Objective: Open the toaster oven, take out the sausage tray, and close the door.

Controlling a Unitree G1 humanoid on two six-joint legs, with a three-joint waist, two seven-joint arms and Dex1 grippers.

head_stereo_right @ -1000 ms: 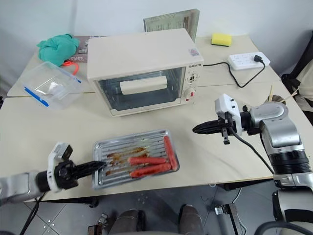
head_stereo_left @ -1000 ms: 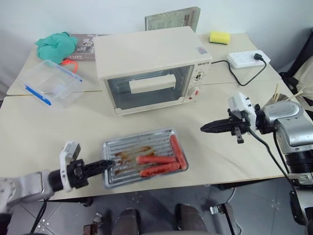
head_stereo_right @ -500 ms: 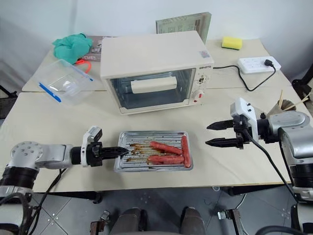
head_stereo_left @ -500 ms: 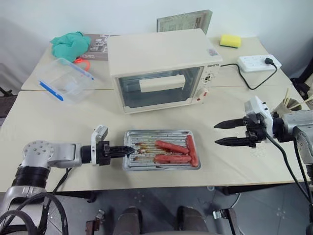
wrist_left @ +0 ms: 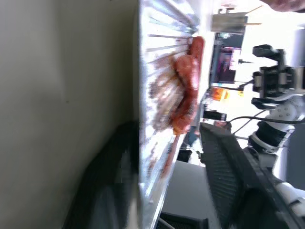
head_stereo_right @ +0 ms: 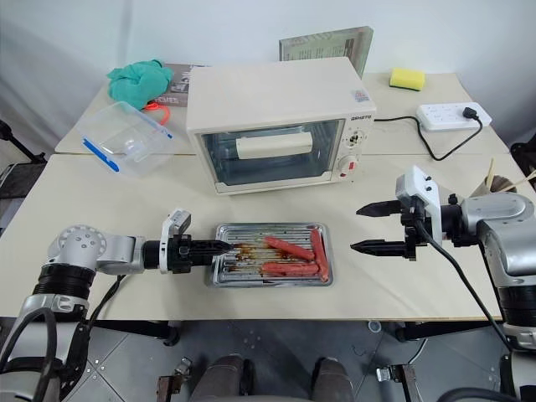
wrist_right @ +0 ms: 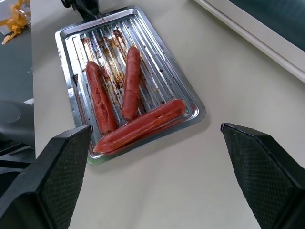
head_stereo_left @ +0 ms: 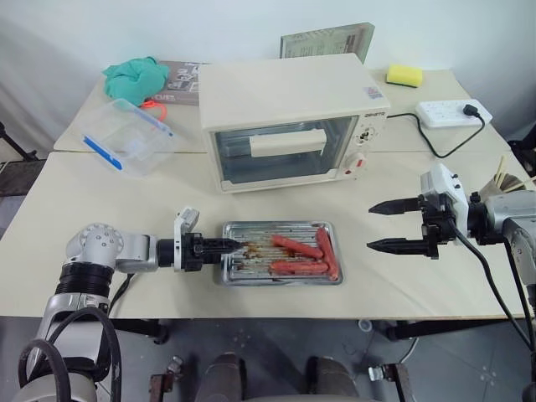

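Fingers on the left gripper (head_stereo_right: 219,249) are sitting slightly apart around the left rim of the sausage tray (head_stereo_right: 272,265), one above and one below, not really clamping it. Right gripper (head_stereo_right: 362,229) is hanging wide open with nothing in it, just off the tray's right end. Tray's lying flat on the table (head_stereo_right: 109,209) in front of the toaster oven (head_stereo_right: 280,121), whose door (head_stereo_right: 272,151) is sitting shut.

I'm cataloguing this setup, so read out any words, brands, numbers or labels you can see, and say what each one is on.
Toaster oven: a dark brand word at the top of its knob panel, too small to read.
Book behind the oven: cover print, unreadable.
Magazine: blurred, unreadable.
Nothing else carries text.
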